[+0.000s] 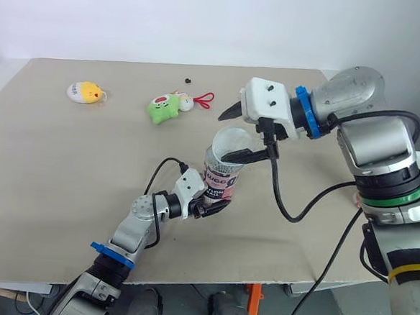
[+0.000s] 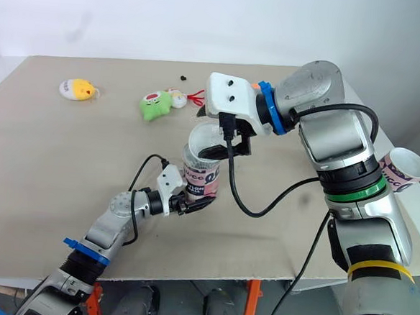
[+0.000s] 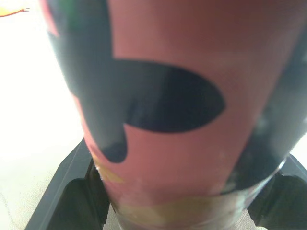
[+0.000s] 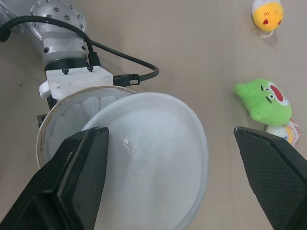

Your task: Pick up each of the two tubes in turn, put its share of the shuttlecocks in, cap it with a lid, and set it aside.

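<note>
the step in hand looks like capping the first tube. the tube [image 1: 219, 180] stands upright near the middle of the table [image 1: 65, 162], and the left gripper [image 1: 205, 206] is closed around its lower part, steadying it from the robot's side. white shuttlecocks [image 4: 72, 115] show inside the mouth, so filling seems done for this one. a pale lid [image 4: 153, 153] sits over the mouth but off-centre and apparently tilted, leaving a crescent of the opening uncovered. the right gripper [image 1: 224, 137] hovers just above it with its fingers spread wide, one to each side of the lid, clamping nothing; whether a finger touches the lid i cannot tell. the next move probably calls for centring the lid on the rim and pressing it down evenly while the left gripper keeps the tube from tipping; a push on one edge could flip the lid off. the second tube [image 2: 404, 169] waits at the table's right edge, well apart.
</note>
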Action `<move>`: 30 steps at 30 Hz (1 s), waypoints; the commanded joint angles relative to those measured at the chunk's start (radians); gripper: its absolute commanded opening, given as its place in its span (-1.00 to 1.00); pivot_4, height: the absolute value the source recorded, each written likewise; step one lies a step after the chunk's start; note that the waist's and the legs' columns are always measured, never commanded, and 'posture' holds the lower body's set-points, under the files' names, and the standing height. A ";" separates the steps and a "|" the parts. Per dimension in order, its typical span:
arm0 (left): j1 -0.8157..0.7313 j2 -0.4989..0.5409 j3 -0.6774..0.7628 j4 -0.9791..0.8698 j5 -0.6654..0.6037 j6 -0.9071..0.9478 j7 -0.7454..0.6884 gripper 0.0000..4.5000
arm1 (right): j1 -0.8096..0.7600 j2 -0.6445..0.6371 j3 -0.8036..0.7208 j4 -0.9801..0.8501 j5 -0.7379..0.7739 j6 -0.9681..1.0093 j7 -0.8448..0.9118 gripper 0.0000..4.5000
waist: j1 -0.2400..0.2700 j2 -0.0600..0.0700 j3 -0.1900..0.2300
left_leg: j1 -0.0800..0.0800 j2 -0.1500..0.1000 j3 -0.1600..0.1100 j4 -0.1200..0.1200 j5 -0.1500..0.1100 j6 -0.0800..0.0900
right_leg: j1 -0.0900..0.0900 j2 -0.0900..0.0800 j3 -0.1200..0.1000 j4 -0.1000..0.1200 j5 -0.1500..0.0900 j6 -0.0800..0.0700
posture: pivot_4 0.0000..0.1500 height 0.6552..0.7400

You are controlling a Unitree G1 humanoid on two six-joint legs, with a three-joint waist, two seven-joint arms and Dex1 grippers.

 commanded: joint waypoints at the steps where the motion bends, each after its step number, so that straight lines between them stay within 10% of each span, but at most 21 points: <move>1: 0.035 0.005 -0.029 0.063 0.020 0.043 -0.004 0.32 | -0.021 -0.002 -0.015 -0.004 0.014 0.019 0.010 0.63 | 0.000 0.000 0.000 | 0.000 0.000 0.000 0.000 0.000 0.000 | 0.000 0.000 0.000 0.000 0.000 0.000 | 1.00 1.00; 8: 0.032 0.005 -0.029 0.064 0.020 0.042 -0.004 0.32 | -0.016 0.000 -0.013 0.000 0.009 0.003 0.008 -0.74 | 0.000 0.000 0.000 | 0.000 0.000 0.000 0.000 0.000 0.000 | 0.000 0.000 0.000 0.000 0.000 0.000 | 1.00 1.00; 19: 0.033 0.004 -0.030 0.063 0.020 0.042 -0.004 0.32 | 0.001 -0.005 -0.011 0.005 -0.008 -0.069 0.012 -0.96 | 0.000 0.000 0.000 | 0.000 0.000 0.000 0.000 0.000 0.000 | 0.000 0.000 0.000 0.000 0.000 0.000 | 1.00 1.00; 30: 0.033 0.005 -0.029 0.064 0.019 0.042 -0.004 0.32 | -0.047 0.022 -0.035 0.050 0.009 -0.066 0.002 0.97 | 0.000 0.000 0.000 | 0.000 0.000 0.000 0.000 0.000 0.000 | 0.000 0.000 0.000 0.000 0.000 0.000 | 1.00 1.00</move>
